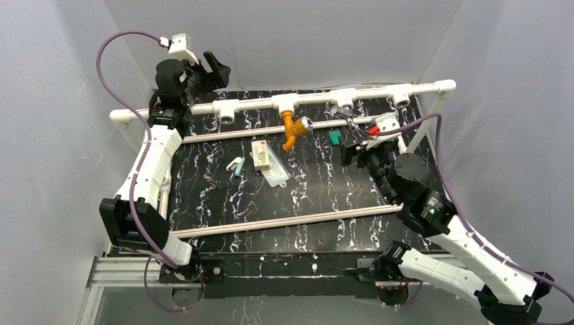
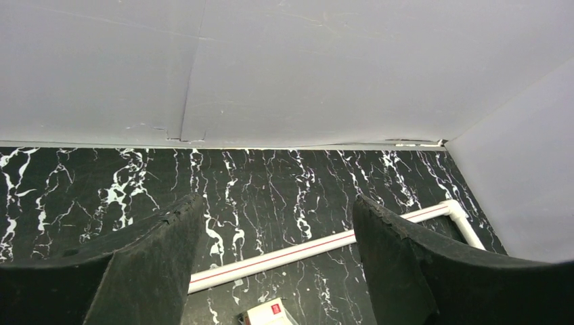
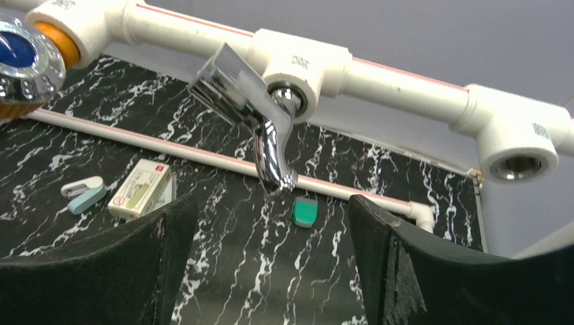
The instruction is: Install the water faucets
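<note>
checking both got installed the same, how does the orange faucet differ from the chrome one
The orange faucet has a dull orange body; the chrome faucet is mirror-bright silver. The orange faucet carries a round knob with a blue cap; the chrome faucet has a flat lever. Both sit in sockets of the white pipe, spouts down.

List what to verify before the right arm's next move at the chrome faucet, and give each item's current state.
1. Chrome faucet sits in a socket of the white pipe, spout down: ok.
2. Its thread fully tightened: cannot tell.
3. Orange faucet also mounted on the pipe: ok.
4. Right gripper open, empty, short of the faucet: ok.
5. Left gripper open, empty: ok.
6. Green block lies apart from both grippers: ok.
</note>
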